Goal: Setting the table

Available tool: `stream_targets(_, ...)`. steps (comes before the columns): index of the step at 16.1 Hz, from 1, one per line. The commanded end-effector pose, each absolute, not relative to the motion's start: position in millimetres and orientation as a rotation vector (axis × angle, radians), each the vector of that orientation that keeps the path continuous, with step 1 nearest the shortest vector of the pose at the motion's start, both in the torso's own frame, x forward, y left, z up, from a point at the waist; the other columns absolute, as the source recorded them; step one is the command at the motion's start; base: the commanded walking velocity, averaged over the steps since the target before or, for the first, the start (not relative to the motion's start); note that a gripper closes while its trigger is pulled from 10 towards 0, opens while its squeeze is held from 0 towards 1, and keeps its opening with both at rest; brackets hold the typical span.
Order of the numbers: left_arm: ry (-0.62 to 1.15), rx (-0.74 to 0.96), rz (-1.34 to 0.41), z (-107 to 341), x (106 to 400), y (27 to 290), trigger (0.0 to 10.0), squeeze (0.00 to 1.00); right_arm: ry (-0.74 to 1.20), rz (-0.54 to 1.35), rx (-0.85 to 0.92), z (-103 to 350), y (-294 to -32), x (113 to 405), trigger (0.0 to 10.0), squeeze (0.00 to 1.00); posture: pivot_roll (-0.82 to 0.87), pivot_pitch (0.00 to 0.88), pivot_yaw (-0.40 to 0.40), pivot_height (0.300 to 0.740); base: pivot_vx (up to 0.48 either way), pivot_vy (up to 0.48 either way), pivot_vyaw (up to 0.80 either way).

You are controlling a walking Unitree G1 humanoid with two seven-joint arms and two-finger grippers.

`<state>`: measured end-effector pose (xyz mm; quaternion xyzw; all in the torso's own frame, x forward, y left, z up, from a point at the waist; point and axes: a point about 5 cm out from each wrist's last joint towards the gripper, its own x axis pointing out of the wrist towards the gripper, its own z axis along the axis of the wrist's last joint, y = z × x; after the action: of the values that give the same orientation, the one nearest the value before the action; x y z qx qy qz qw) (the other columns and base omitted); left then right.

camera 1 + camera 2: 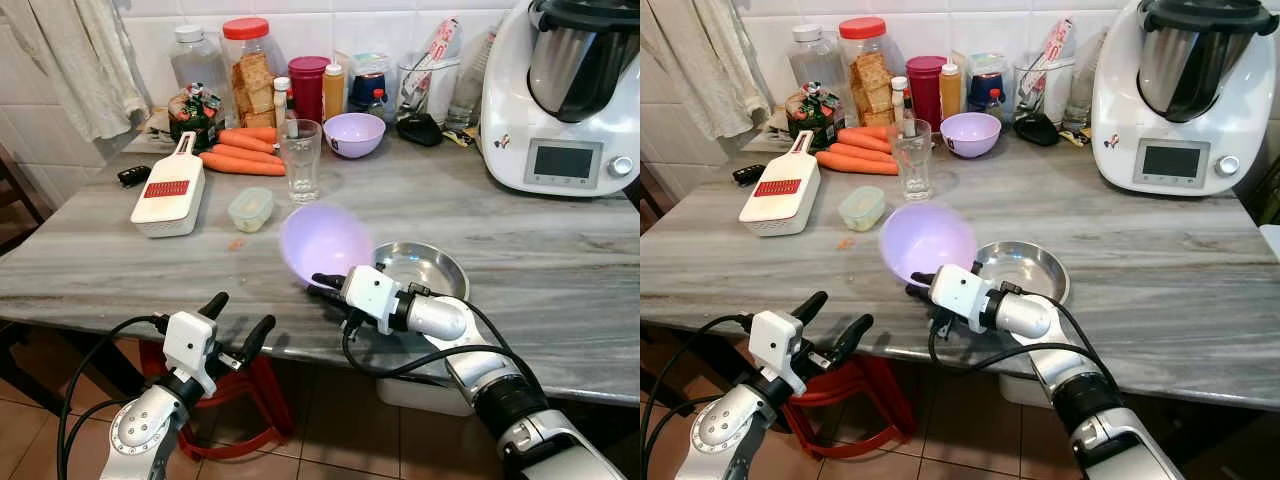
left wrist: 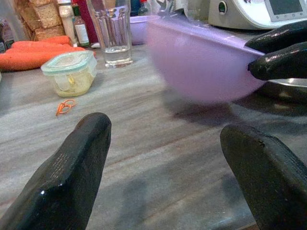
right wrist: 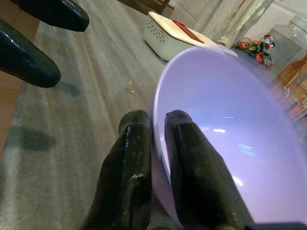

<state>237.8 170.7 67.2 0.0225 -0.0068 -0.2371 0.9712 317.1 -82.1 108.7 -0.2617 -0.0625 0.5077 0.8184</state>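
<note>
The right gripper (image 1: 322, 286) pinches the rim of a lilac bowl (image 1: 324, 242) — one black finger inside the wall, the other outside, as the right wrist view shows — and holds it tilted above the grey marble tabletop (image 1: 520, 250), its hollow facing up and toward the camera. The bowl is blurred, and it hangs just beside a steel bowl (image 1: 425, 268) that rests on the tabletop at the near edge. The left gripper (image 1: 233, 322) hovers at the front edge of the tabletop with its fingers (image 2: 72, 172) spread apart and nothing between them, pointing toward the lilac bowl. Further back stand a clear drinking glass (image 1: 300, 160), a small lidded container (image 1: 250, 209) and a white grater (image 1: 170, 192) with a red insert. Carrots (image 1: 240, 150) lie behind those, near a second lilac bowl (image 1: 354, 134) and a row of jars by the tiled wall. A white kitchen machine (image 1: 560, 95) stands at the far right of the tabletop.
</note>
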Motion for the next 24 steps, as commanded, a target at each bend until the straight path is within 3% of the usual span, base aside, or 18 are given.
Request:
stream_targets(1,-0.016,0.061,-0.484,70.6,240.6,173.1,10.0,0.0,-0.164,1.072,-0.569,115.4,-79.8,320.9,10.0,1.0,-0.01,0.003,0.094,0.74,0.0,0.0,0.0)
stream_targets(13,-0.024,0.058,-0.476,73.2,243.9,170.8,10.0,0.0,-0.343,0.901,-0.507,144.1,-82.2,321.3,10.0,1.0,-0.01,0.004,0.098,0.74,0.0,0.0,0.0)
stream_targets(16,-0.028,0.058,-0.469,74.0,245.3,171.2,10.0,0.0,-0.367,0.716,-0.449,148.6,-101.7,316.6,10.0,1.0,-0.02,0.004,0.101,0.74,0.0,0.0,0.0)
stream_targets(20,-0.026,0.064,-0.499,74.7,247.0,172.9,10.0,0.0,-0.282,0.476,-0.447,147.7,-141.7,319.6,10.0,1.0,-0.04,0.003,0.108,0.74,0.0,0.0,0.0)
stream_targets(24,-0.019,0.071,-0.501,73.7,249.4,176.3,10.0,0.0,-0.165,0.327,-0.456,144.1,-165.7,325.6,10.0,1.0,-0.05,0.002,0.112,0.74,0.0,0.0,0.0)
